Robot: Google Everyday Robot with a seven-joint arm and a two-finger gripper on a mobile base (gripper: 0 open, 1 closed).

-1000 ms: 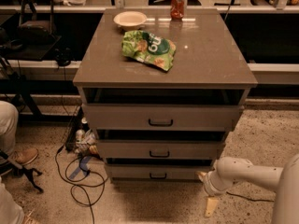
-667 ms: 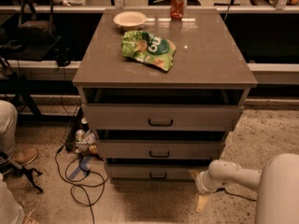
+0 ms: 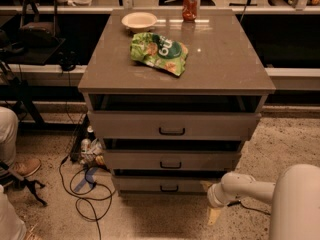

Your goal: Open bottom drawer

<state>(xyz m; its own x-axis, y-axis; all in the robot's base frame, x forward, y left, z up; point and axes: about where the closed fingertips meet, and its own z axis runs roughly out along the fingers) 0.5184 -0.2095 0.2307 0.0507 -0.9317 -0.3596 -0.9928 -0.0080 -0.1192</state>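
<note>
Right of bottom drawer | pincer low near floor | open or closed: cannot tell

Single white arm, entering at lower right. The gripper is its lowest, leftmost part, angled downward. The rounded wrist sits just above and right of it, with the forearm extending farther right.

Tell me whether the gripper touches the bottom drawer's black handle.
Apart. The camera view shows bare grey-beige bottom drawer front between the small black bar handle and the gripper, low at its right.
</note>
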